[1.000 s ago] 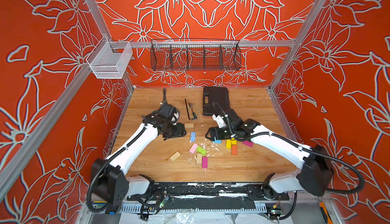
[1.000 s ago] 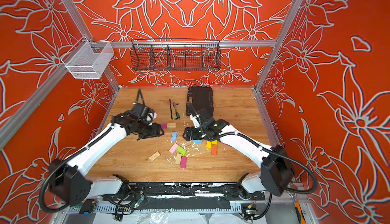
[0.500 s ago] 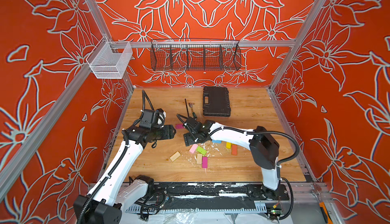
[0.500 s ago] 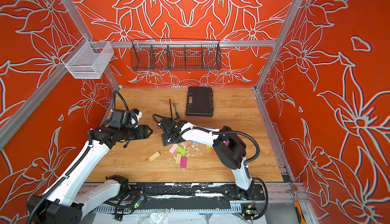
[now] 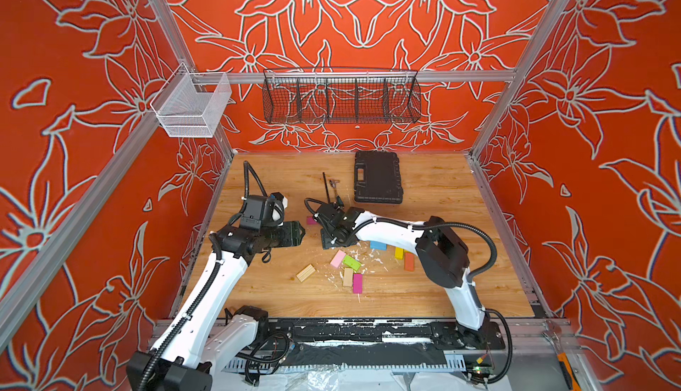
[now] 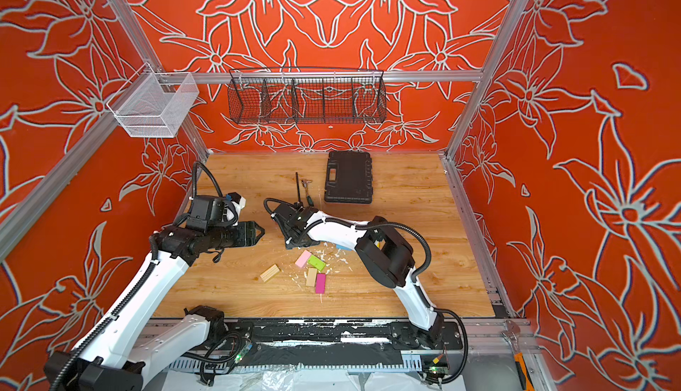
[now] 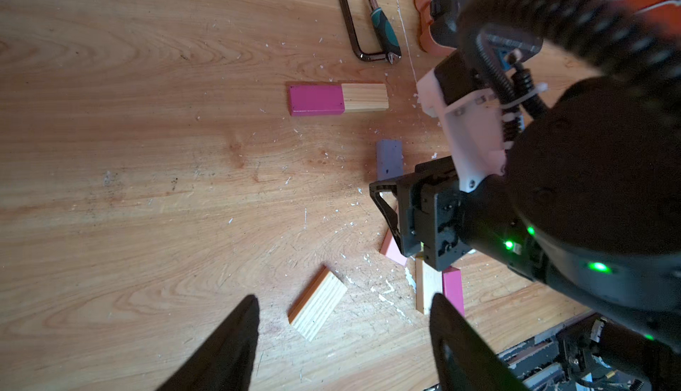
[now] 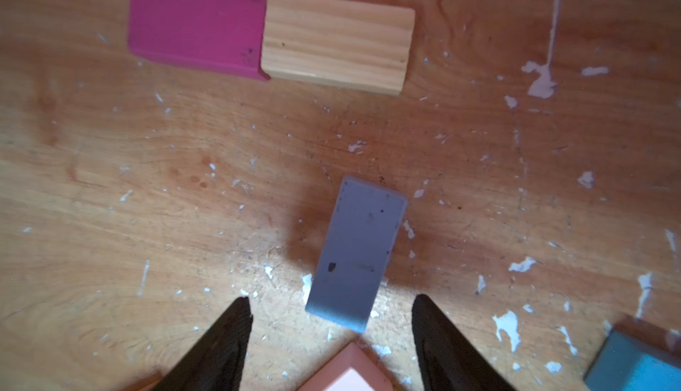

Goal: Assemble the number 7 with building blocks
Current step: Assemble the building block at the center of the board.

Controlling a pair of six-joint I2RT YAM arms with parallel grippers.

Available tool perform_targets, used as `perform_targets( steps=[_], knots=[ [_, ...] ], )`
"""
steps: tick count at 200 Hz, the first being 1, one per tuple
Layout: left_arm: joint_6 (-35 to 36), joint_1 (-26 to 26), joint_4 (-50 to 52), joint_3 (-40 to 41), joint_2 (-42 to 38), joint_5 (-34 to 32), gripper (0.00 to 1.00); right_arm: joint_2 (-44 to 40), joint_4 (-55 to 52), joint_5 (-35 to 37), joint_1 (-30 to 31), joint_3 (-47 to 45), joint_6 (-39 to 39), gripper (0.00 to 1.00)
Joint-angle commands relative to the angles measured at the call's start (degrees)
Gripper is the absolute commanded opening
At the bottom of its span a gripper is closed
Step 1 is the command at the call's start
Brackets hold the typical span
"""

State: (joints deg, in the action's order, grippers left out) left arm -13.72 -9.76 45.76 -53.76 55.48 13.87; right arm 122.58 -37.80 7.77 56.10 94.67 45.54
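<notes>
A magenta block and a plain wood block lie end to end in a row. A grey-blue block lies crosswise a gap away from the wood one, slightly tilted. My right gripper stands open over its near end, with both fingers clear of its sides. A pink block lies just in front. In both top views the right gripper points down beside the magenta block. My left gripper hangs open and empty above a ribbed wood block, to the left.
Loose blocks lie in front: pink, green, wood, magenta, blue, yellow, orange. A black case, a hex key and a green-handled tool lie behind. White flecks litter the floor.
The right gripper has swung left from the loose blocks to the grey-blue block near the magenta one. The left gripper has drawn back to the left, away from the row.
</notes>
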Motion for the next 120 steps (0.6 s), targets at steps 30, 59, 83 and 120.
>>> perform_targets(
  steps=[30, 59, 83, 120],
  knots=[
    [0.9, 0.3, -0.8, 0.2, -0.7, 2.3, 0.71, 3.1, -1.6, 2.0, -0.4, 2.2, 1.7, 0.62],
    [1.0, 0.4, -1.1, 0.3, -0.7, 2.9, 0.71, 4.5, -1.8, 1.3, -0.9, 3.3, 1.5, 0.55],
    [1.0, 0.4, -1.2, 0.3, -0.7, 3.1, 0.71, 5.3, -1.8, 0.8, -1.2, 3.9, 1.5, 0.5],
    [1.1, 0.4, -1.3, 0.4, -0.5, 3.5, 0.71, 5.7, -1.8, 0.5, -1.7, 4.4, 1.3, 0.43]
  ],
)
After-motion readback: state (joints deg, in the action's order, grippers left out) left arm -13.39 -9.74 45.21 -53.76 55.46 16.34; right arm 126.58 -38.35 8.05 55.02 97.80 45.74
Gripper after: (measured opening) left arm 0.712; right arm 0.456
